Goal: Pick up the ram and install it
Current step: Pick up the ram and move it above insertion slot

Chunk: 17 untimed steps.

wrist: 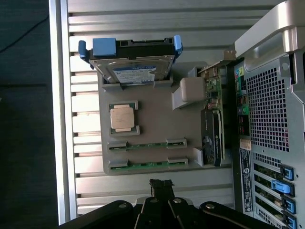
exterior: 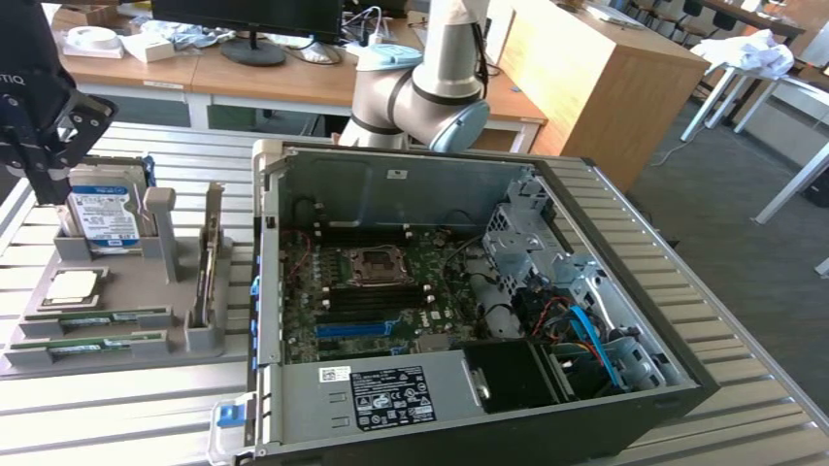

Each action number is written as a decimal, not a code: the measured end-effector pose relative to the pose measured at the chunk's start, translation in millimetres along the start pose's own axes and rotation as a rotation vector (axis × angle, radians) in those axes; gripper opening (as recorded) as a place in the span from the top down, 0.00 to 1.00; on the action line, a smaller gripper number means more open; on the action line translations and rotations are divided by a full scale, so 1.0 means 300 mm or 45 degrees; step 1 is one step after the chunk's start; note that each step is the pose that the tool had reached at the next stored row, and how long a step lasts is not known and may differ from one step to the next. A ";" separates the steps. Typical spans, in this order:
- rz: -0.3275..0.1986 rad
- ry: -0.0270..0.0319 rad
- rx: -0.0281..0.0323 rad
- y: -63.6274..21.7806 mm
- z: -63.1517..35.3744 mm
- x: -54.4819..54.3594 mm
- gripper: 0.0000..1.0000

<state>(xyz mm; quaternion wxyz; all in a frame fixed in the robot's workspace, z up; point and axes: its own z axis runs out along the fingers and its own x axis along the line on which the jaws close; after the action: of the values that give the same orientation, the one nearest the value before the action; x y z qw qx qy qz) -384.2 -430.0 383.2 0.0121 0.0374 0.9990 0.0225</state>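
In the exterior view, a grey tray [exterior: 130, 282] sits on the slatted table at nine o'clock from the open computer case [exterior: 388, 184]. Each part has its own recess in it, which we take as a way to keep every piece at a known spot. The hard drive [exterior: 104, 209] leans at the tray's twelve o'clock end, and the processor chip [exterior: 76, 284] lies flat below it. At the six o'clock end one ram stick [exterior: 97, 317] and a second ram stick [exterior: 91, 342] stand on edge in slotted holders. We judge that this leaves their upper edges free for a pinch. The arm [exterior: 428, 87] rises behind the case at twelve o'clock. The gripper [exterior: 49, 189] hangs pointing down over the hard drive end, well above the tray and touching nothing. In the wrist view, the camera looks straight down on the tray [wrist: 152, 119], so the wrist seems held vertical. The gripper [wrist: 161, 185] has its fingers pressed together and is empty, with its tip appearing just off the tray edge beside the second ram stick [wrist: 147, 164]. The ram stick [wrist: 147, 145] lies parallel to that one, between it and the processor chip [wrist: 121, 118]. Both sticks are seated in their holders, not yet lifted.
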 end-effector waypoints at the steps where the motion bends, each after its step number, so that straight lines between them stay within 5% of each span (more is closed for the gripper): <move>1: 0.000 -0.0001 0.0000 0.000 0.000 0.000 0.90; 17: -0.049 0.0022 -0.0012 0.000 0.000 0.000 0.90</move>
<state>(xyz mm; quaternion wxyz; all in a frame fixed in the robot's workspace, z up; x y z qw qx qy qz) -384.2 -430.0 383.2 0.0117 0.0180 0.9995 0.0227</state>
